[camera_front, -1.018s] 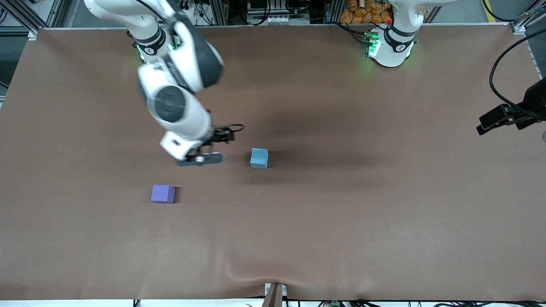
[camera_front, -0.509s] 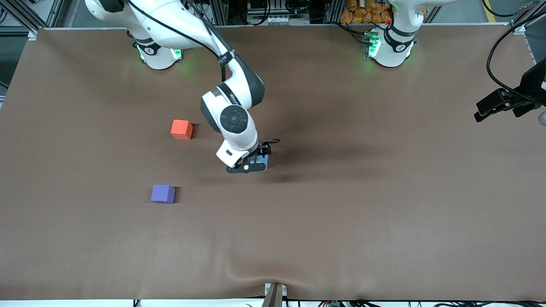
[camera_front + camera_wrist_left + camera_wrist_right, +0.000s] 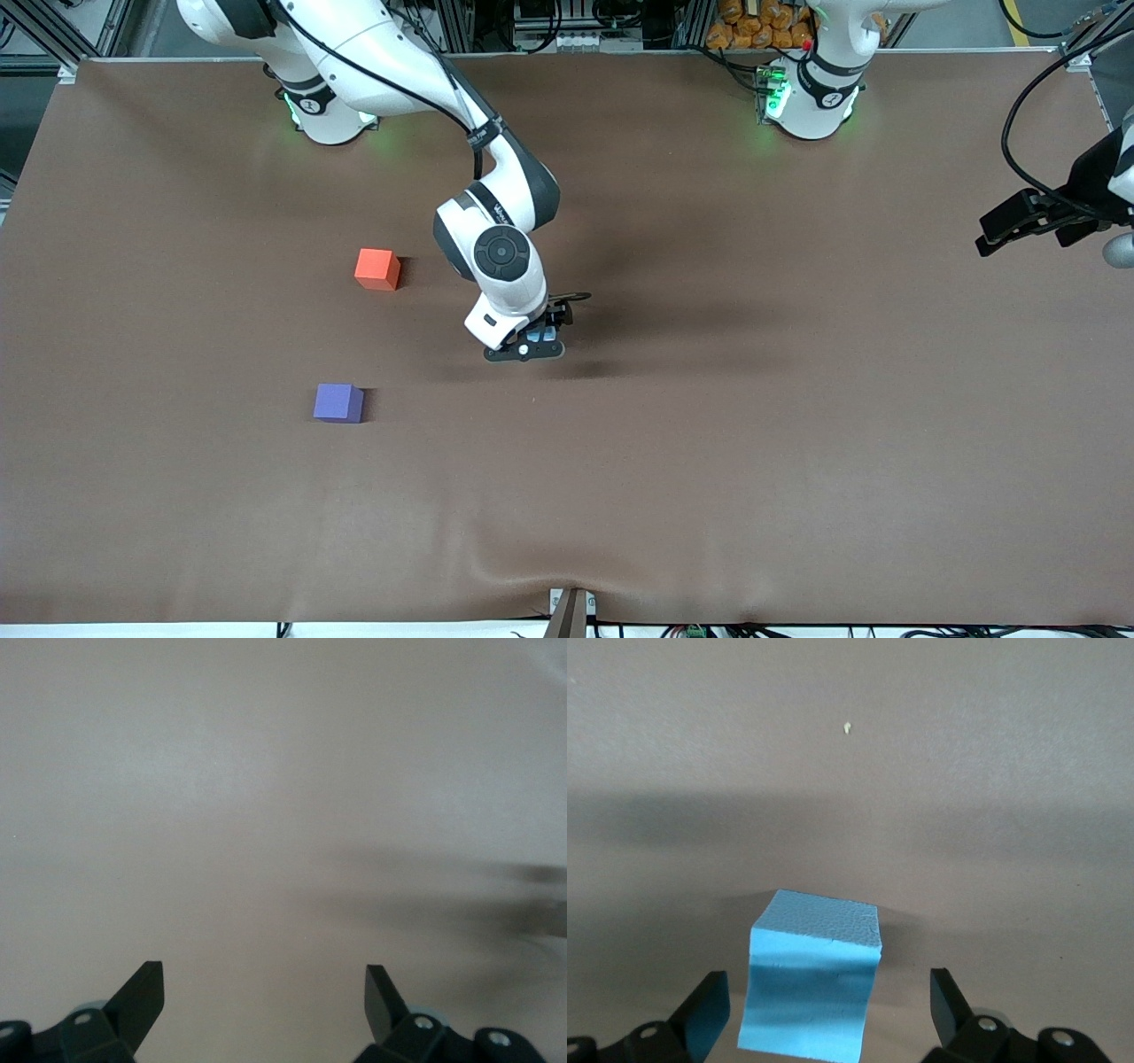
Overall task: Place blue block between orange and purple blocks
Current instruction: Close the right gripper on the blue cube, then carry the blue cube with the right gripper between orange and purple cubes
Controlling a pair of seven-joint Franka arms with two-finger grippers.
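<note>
Right wrist view shows the right tool (image 3: 824,1014) spread wide around the small matte sky-blue cube (image 3: 812,988) on the brown bench (image 3: 709,443); left tool (image 3: 266,1010) waits, fingers apart.

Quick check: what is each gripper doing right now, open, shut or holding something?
Left gripper: open, empty, waiting at the table's edge.
Right gripper: open, fingers either side of the small matte sky-blue cube, not gripping it.

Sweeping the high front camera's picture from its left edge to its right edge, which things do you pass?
purple block → orange block → right gripper over the blue block → left gripper, waiting at the edge.
</note>
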